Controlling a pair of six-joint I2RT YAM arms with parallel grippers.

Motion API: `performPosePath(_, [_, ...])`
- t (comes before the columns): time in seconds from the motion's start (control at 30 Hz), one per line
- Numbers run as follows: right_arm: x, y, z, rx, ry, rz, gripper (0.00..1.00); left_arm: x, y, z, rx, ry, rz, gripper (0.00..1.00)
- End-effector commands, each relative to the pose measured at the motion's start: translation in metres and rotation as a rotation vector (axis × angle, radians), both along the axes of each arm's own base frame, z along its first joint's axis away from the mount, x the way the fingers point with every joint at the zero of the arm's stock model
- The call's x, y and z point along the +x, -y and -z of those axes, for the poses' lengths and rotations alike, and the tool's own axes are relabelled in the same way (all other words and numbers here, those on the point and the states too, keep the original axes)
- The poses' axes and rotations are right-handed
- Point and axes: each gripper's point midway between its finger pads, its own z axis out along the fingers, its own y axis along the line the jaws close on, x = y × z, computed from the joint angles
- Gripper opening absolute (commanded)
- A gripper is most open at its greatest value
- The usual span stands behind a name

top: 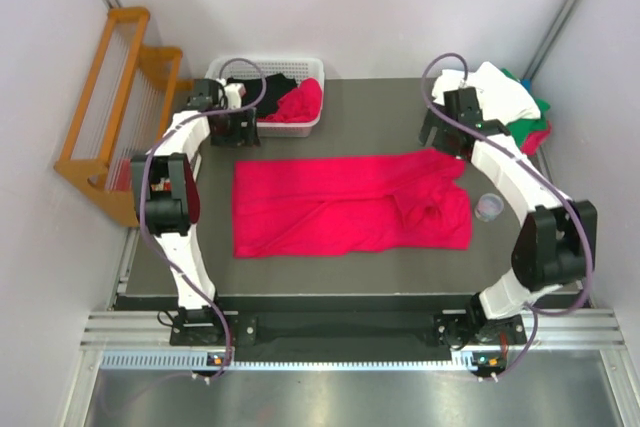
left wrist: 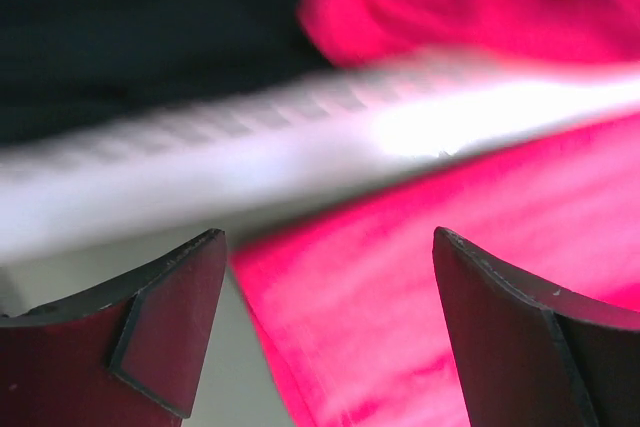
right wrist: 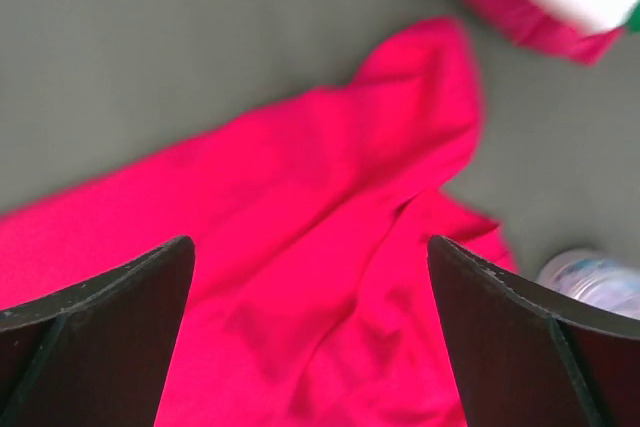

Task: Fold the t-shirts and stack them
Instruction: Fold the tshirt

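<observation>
One crimson-red t-shirt (top: 340, 205) lies spread lengthwise on the dark table, flat on the left and rumpled at its right end (top: 435, 202). My left gripper (top: 233, 127) hovers open above the shirt's far left corner, in front of the basket. In the left wrist view it (left wrist: 328, 237) has the shirt's edge (left wrist: 420, 297) below it and nothing between its fingers. My right gripper (top: 440, 139) stands open over the shirt's far right corner. The right wrist view shows it (right wrist: 308, 242) wide above wrinkled red cloth (right wrist: 330, 277), holding nothing. Folded white, green and red t-shirts (top: 512, 99) are stacked at the back right.
A white lattice basket (top: 300, 69) at the back left holds a black and a red garment (top: 300, 102); its rim (left wrist: 300, 147) is blurred close to my left fingers. A small clear cup (top: 489, 207) stands right of the shirt. An orange rack (top: 115, 97) stands on the table's left edge.
</observation>
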Motion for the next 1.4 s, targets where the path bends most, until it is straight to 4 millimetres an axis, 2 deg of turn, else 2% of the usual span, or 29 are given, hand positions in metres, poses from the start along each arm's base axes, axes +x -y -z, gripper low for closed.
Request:
performPosePath(0.0, [-0.038,-0.041,-0.022,0.042,0.042,-0.147,1.0,0.013,-0.032,-0.011,-0.077,-0.039,-0.114,0.86])
performPosePath(0.03, [-0.049,-0.056,-0.021,0.051,0.03,-0.2,1.0,0.008,-0.033,-0.022,-0.088,-0.025,-0.105,0.85])
performPosePath(0.07, [-0.057,-0.062,-0.02,0.057,0.028,-0.226,1.0,0.0,-0.025,-0.029,-0.094,-0.007,-0.044,0.84])
performPosePath(0.1, [-0.069,-0.065,-0.02,0.059,0.029,-0.246,1.0,-0.011,-0.007,-0.036,-0.071,0.009,0.024,0.84])
performPosePath(0.13, [-0.078,-0.069,-0.018,0.056,0.021,-0.265,1.0,-0.036,0.005,-0.049,-0.031,0.035,0.083,0.84])
performPosePath(0.17, [-0.087,-0.077,-0.016,0.053,0.011,-0.298,1.0,-0.049,0.008,-0.052,0.043,0.064,0.154,0.84])
performPosePath(0.2, [-0.097,-0.076,-0.012,0.046,-0.002,-0.306,1.0,-0.067,0.035,-0.053,0.112,0.081,0.239,0.84])
performPosePath(0.23, [-0.103,-0.078,-0.009,0.045,-0.015,-0.319,0.99,-0.096,0.041,-0.055,0.139,0.088,0.284,0.85])
performPosePath(0.3, [-0.117,-0.077,-0.001,0.039,-0.042,-0.333,1.0,-0.13,0.059,-0.055,0.158,0.092,0.385,0.85])
performPosePath(0.37, [-0.126,-0.075,0.009,0.033,-0.07,-0.34,1.0,-0.169,0.064,-0.054,0.163,0.07,0.441,0.85])
performPosePath(0.4, [-0.128,-0.075,0.012,0.03,-0.079,-0.343,1.0,-0.187,0.068,-0.046,0.171,0.044,0.478,0.85])
performPosePath(0.43, [-0.129,-0.075,0.015,0.031,-0.089,-0.346,1.0,-0.198,0.069,-0.054,0.186,0.066,0.494,0.85])
performPosePath(0.5, [-0.134,-0.074,0.026,0.026,-0.116,-0.35,1.0,-0.223,0.064,-0.044,0.221,0.021,0.527,0.85])
performPosePath(0.53, [-0.136,-0.076,0.029,0.032,-0.127,-0.353,1.0,-0.229,0.06,-0.045,0.231,0.025,0.528,0.85])
performPosePath(0.6, [-0.141,-0.074,0.036,0.026,-0.157,-0.351,1.0,-0.25,0.049,-0.032,0.26,-0.045,0.541,0.85])
performPosePath(0.67, [-0.146,-0.074,0.039,0.024,-0.169,-0.354,1.0,-0.259,0.036,-0.026,0.309,-0.084,0.524,0.85])
performPosePath(0.7, [-0.15,-0.072,0.039,0.019,-0.177,-0.354,1.0,-0.269,0.03,-0.018,0.327,-0.126,0.532,0.85])
performPosePath(0.77, [-0.155,-0.071,0.038,0.017,-0.176,-0.355,1.0,-0.276,0.023,-0.012,0.358,-0.135,0.556,0.84])
performPosePath(0.8, [-0.157,-0.069,0.039,0.013,-0.181,-0.355,1.0,-0.28,0.021,-0.006,0.367,-0.149,0.564,0.84])
performPosePath(0.93, [-0.172,-0.067,0.04,0.002,-0.226,-0.364,1.0,-0.287,0.018,-0.004,0.379,-0.191,0.61,0.82])
performPosePath(1.07, [-0.193,-0.068,0.045,0.016,-0.265,-0.381,1.0,-0.29,0.013,-0.002,0.403,-0.212,0.623,0.81])
performPosePath(1.2, [-0.216,-0.071,0.054,0.017,-0.319,-0.408,1.0,-0.292,0.014,0.009,0.389,-0.254,0.609,0.81])
performPosePath(1.37, [-0.239,-0.081,0.065,0.048,-0.389,-0.435,1.0,-0.277,0.019,0.025,0.38,-0.26,0.58,0.8])
